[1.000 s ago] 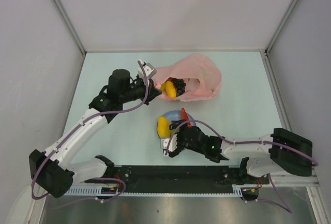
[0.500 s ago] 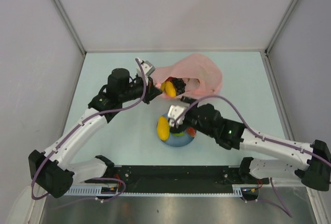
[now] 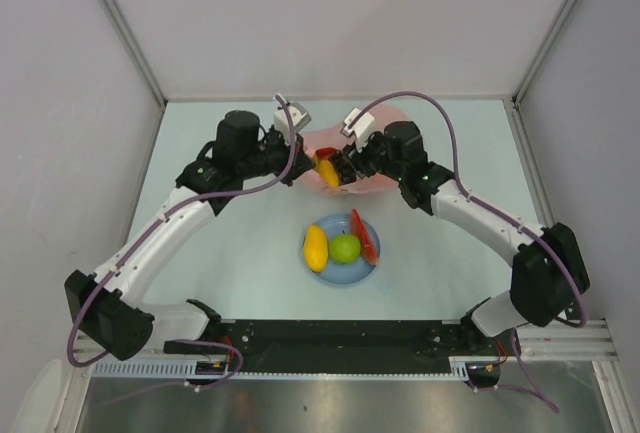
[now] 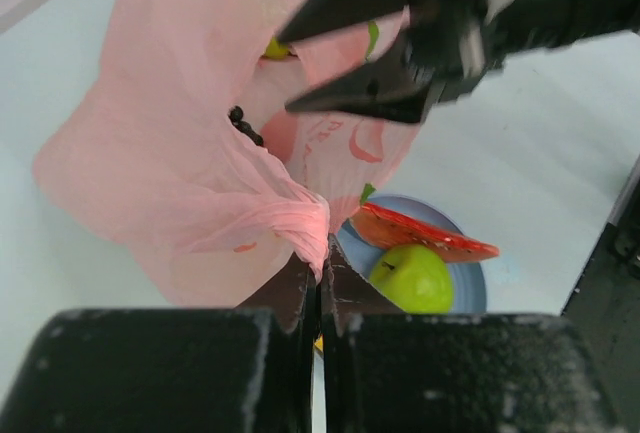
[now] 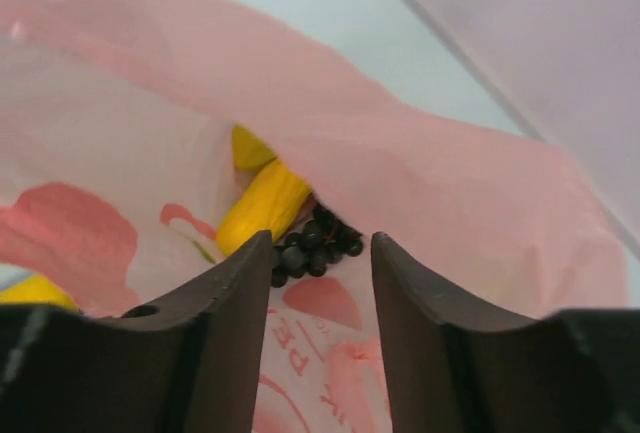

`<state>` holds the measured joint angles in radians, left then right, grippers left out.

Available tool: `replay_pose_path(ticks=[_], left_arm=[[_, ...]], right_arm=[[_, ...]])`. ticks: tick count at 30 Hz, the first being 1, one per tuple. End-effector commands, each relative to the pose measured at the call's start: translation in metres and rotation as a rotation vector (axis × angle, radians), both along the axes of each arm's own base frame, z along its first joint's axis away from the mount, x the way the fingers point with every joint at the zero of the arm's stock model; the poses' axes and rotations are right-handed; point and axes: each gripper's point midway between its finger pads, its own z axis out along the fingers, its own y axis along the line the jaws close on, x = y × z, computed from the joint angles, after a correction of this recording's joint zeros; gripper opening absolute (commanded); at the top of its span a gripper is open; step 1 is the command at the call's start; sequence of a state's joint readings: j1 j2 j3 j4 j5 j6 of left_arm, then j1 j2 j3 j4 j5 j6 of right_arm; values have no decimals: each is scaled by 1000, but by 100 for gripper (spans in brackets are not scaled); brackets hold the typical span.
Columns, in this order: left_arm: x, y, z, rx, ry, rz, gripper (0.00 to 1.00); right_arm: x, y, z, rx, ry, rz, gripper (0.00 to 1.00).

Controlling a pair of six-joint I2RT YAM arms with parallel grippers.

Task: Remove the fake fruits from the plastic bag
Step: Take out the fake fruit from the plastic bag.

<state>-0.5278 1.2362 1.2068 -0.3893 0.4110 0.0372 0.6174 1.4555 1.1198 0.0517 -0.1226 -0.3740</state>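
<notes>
The pink plastic bag (image 3: 385, 158) lies at the back of the table, its mouth facing the plate. My left gripper (image 3: 300, 161) is shut on a bunched fold of the bag's rim (image 4: 305, 221). My right gripper (image 3: 341, 167) sits in the bag's mouth with its jaws partly apart and nothing clamped between them. Just past its fingertips lie a dark grape bunch (image 5: 318, 238) and a yellow fruit (image 5: 262, 205) inside the bag (image 5: 450, 203). On the blue plate (image 3: 340, 274) rest a yellow fruit (image 3: 316, 247), a green apple (image 3: 345, 247) and a red slice (image 3: 364, 235).
The plate sits near the table's middle, in front of the bag and between the two arms. Grey walls close in the table on the left, right and back. The black rail with the arm bases (image 3: 330, 338) runs along the near edge.
My right arm has swung from beside the plate up to the bag's mouth, and its jaws have narrowed. A green apple and a red slice now show on the plate. The left gripper keeps its hold.
</notes>
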Motion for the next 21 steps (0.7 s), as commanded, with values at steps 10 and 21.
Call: replay_pose_path(ticks=[10,21], left_arm=[[23,-12,24,37,-81,-59,0],[25,-41,35,15,-120,-171,0]], right_arm=[[43,15,-73,23,189,53,36],[209,-77,-101,62,152,-548,66]])
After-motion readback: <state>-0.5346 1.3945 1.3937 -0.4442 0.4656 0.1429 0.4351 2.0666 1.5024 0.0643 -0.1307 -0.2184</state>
